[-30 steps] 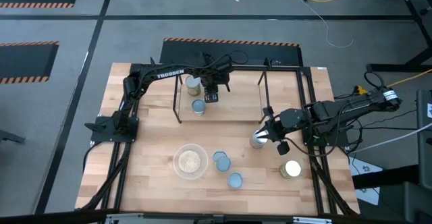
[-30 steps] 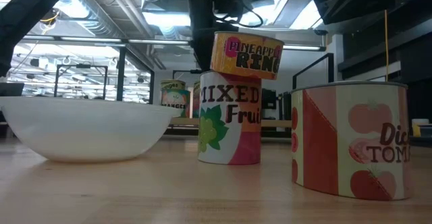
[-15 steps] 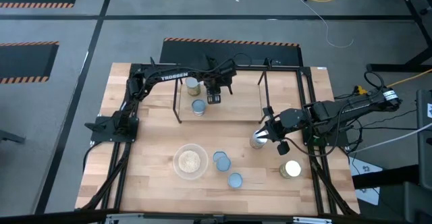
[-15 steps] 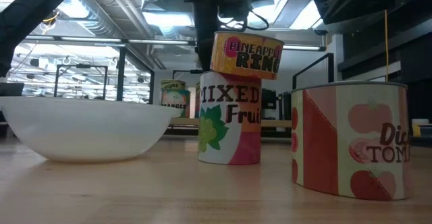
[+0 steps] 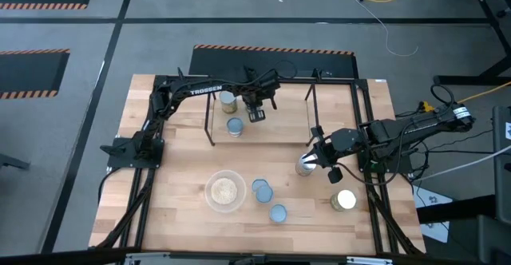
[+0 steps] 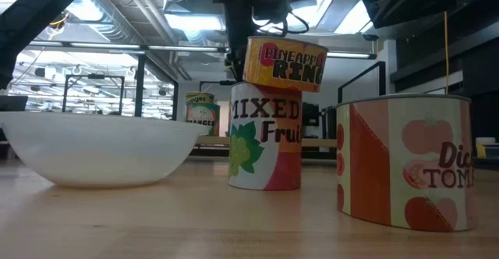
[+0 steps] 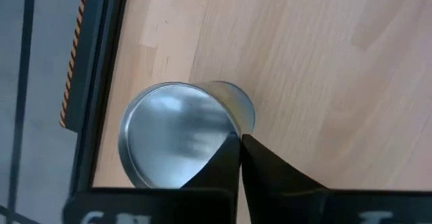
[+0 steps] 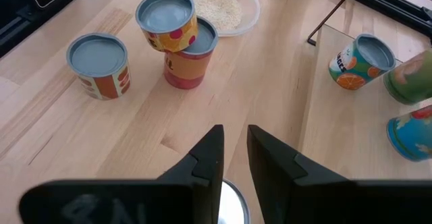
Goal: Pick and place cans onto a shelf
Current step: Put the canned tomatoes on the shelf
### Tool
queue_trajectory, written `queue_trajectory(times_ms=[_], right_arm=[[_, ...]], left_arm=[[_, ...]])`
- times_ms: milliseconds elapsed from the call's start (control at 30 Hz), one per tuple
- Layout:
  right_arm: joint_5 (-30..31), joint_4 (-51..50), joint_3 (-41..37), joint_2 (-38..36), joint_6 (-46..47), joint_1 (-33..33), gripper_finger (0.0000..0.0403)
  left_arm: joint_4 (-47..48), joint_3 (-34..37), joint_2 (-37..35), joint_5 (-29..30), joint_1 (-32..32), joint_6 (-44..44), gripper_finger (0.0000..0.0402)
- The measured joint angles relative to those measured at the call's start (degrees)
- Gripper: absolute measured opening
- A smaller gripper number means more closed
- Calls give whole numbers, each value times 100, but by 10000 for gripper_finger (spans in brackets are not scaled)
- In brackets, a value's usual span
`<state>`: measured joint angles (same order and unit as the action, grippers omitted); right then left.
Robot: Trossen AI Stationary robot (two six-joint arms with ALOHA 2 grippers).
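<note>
Three cans [image 5: 231, 113] on the shelf [image 5: 279, 125]

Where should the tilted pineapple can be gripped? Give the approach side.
Grip the pineapple can across its round side wall, coming straight down from above: it sits tilted on the mixed fruit can, so a sideways push would likely topple it.

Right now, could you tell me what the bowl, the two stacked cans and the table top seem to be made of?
Bowl: clear, glossy, likely plastic, possibly glass; its grains show through. Stacked cans: metal, dull grey lids, with glossy printed labels, probably paper. Table top: pale wood strips with grain, matte.
</note>
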<state>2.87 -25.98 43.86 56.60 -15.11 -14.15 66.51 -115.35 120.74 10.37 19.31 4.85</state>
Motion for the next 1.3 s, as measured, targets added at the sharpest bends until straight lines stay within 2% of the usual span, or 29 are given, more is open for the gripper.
queue_trajectory(times_ms=[867, 1133, 1300], right_arm=[[2, 0, 0, 0, -13, 0, 71], [2, 0, 0, 2, -35, 0, 71], [2, 0, 0, 0, -37, 0, 71]], left_arm=[[-18, 0, 8, -211, 7, -2650, 5], [-21, 0, 8, -246, 4, -2727, 8], [-49, 0, 8, -246, 6, -2729, 30]])
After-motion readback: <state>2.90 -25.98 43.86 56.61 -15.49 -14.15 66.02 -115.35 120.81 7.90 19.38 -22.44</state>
